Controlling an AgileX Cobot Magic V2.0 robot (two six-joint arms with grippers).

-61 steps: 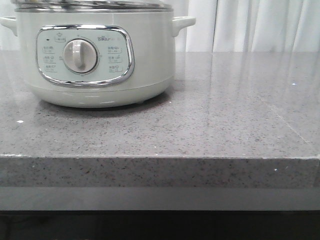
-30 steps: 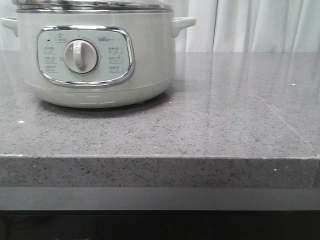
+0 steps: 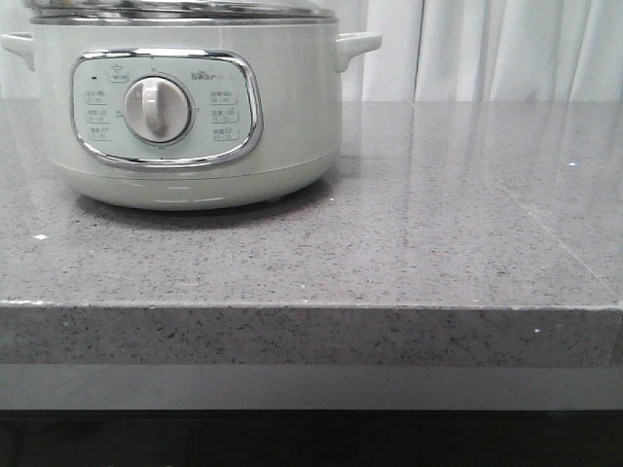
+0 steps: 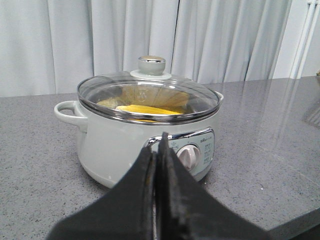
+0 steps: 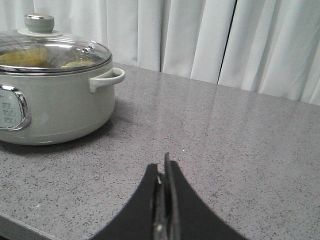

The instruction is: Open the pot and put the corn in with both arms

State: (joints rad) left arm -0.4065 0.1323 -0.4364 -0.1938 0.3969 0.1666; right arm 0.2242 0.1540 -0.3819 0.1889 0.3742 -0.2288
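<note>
Corn [image 4: 142, 108] was seen inside the pot [image 4: 115, 145], under the seated lid [image 4: 150, 97]. Both claws, left [image 4: 158, 150] and right [image 5: 163, 172], were closed, empty, short of the pot; withdrawal should be kept clear of it.

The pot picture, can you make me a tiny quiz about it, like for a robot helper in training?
1. True or false: the glass lid sits on the pot.
2. Where is the corn? A) on the counter B) inside the pot C) in a hand
3. How do the left hand and right hand look: open or shut?

Key: 1 true. 2 B, seen through the lid. 3 both shut, holding nothing.
</note>
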